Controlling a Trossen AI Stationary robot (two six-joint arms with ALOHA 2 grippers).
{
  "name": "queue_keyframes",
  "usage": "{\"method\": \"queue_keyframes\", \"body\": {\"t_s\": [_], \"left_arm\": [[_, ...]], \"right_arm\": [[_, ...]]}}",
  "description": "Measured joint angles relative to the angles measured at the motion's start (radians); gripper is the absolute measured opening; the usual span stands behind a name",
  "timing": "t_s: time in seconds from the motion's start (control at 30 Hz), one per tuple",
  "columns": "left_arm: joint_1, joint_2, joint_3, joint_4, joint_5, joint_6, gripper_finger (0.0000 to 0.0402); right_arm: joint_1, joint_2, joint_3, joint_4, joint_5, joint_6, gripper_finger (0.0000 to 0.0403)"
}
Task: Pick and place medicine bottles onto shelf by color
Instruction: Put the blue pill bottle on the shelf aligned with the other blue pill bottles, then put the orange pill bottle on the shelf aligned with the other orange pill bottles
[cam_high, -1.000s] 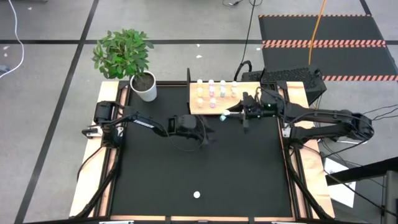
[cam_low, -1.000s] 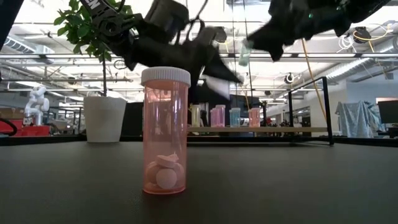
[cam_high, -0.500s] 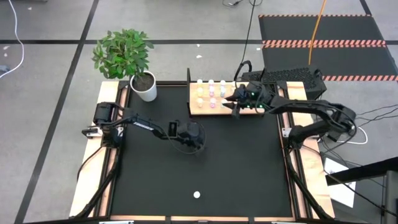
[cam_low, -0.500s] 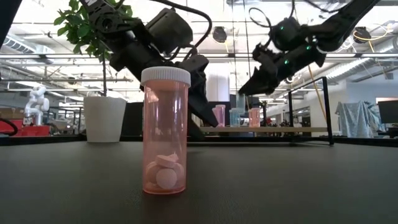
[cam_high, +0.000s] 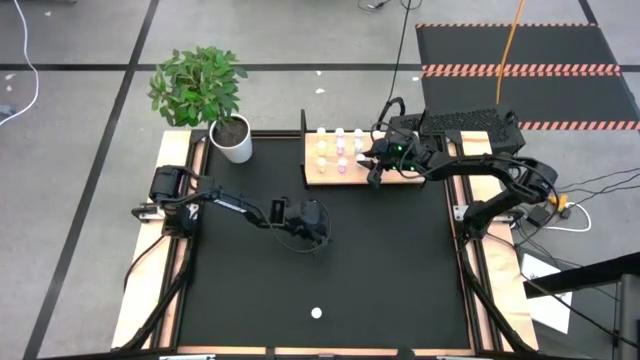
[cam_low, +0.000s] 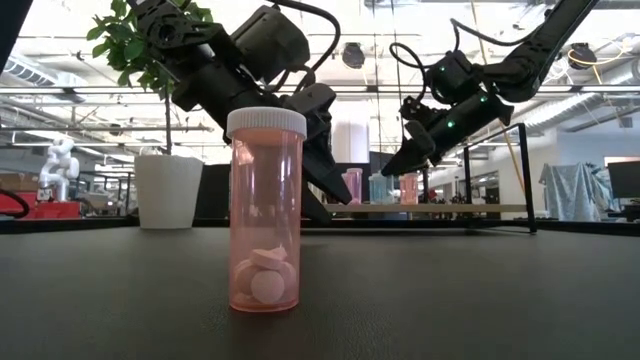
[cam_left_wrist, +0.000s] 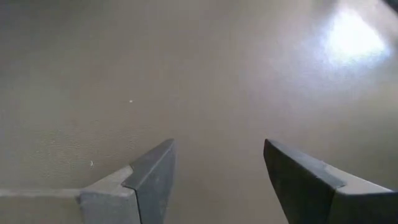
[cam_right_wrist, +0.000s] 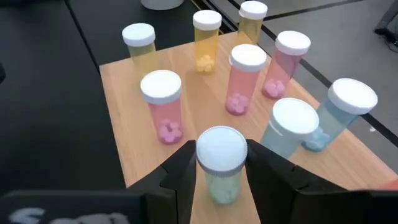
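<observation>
1. I have the right gripper (cam_right_wrist: 221, 180) over the near edge of the shelf (cam_high: 352, 180), upper centre of the high view, its fingers clamped on a pale blue-green bottle (cam_right_wrist: 220, 163) with a white cap.
2. On the shelf I count three yellow bottles (cam_right_wrist: 206, 38), three pink bottles (cam_right_wrist: 246, 78) and two blue bottles (cam_right_wrist: 345, 112) standing upright (the held bottle sits just in front of the nearer blue one).
3. The left gripper (cam_left_wrist: 214, 180) hangs low over the black table (cam_high: 380, 280), near the middle of the high view; its fingers stand apart with nothing between them.
4. One more pink bottle (cam_low: 266, 208) stands alone and upright, front left in the low view, pills lying in its bottom; from above it shows as a white cap at lower centre, well apart from both arms.
5. A potted plant (cam_high: 205, 95) sits at the table's upper left corner.
</observation>
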Motion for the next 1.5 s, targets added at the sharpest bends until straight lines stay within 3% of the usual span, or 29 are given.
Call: {"method": "queue_keyframes", "body": {"t_s": [0.5, 0.7, 0.83, 0.97, 1.13, 1.33, 1.5], "left_arm": [[0.002, 0.000, 0.000, 0.006, -0.001, 0.048, 0.0244], [0.025, 0.000, 0.000, -0.007, -0.001, -0.065, 0.0245], [0.043, 0.000, 0.000, -0.003, 0.005, -0.072, 0.0267], [0.060, 0.000, 0.000, 0.005, 0.117, -0.072, 0.0297], [0.054, -0.019, -0.001, -0.019, 0.375, -0.032, 0.0313], [-0.030, -0.099, 0.000, -0.166, 0.380, 0.172, 0.0270], [-0.138, -0.151, -0.003, -0.214, 0.374, 0.231, 0.0224]], "right_arm": [[0.000, -0.005, 0.001, -0.029, -0.029, 0.088, 0.0128], [0.000, -0.004, 0.001, -0.040, -0.043, 0.106, 0.0131], [0.001, -0.012, -0.002, -0.050, -0.053, 0.114, 0.0155], [0.001, -0.064, -0.002, -0.079, -0.053, 0.114, 0.0191], [0.001, -0.188, -0.001, -0.130, -0.053, 0.133, 0.0229], [0.029, -0.355, -0.001, -0.227, -0.053, 0.133, 0.0242], [0.098, -0.439, -0.002, -0.309, -0.053, 0.158, 0.0242]]}}
